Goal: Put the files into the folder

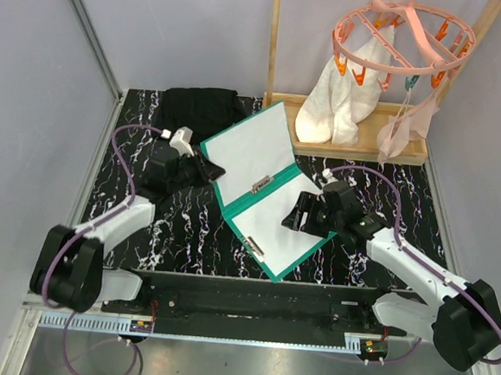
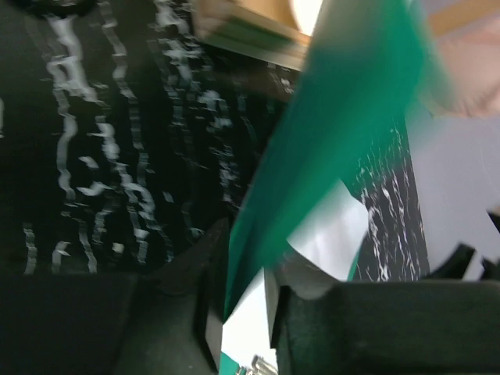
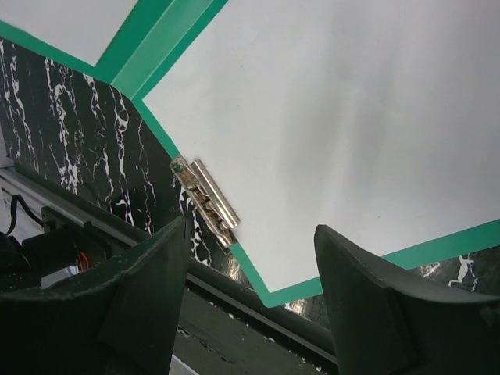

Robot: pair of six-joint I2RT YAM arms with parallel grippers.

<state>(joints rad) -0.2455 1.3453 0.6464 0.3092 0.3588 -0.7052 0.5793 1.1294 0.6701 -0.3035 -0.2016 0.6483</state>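
Observation:
The teal folder (image 1: 218, 189) lies open across the middle of the black marbled table. One white sheet (image 1: 249, 153) lies on its far half, the other (image 1: 273, 228) on its near half, each by a metal clip (image 1: 262, 185). My left gripper (image 1: 207, 168) is shut on the far half's left edge and holds it tilted up; the left wrist view shows the teal flap (image 2: 336, 133) and white paper (image 2: 332, 238) between the fingers. My right gripper (image 1: 303, 216) is open well above the near sheet (image 3: 351, 133), away from the second clip (image 3: 207, 201).
A folded black cloth (image 1: 200, 105) lies at the back left behind the folder. A wooden tray (image 1: 358, 148) with white cloth (image 1: 344, 99) stands at the back right under a pink clip hanger (image 1: 401, 43). The black rail (image 1: 251, 296) runs along the near edge.

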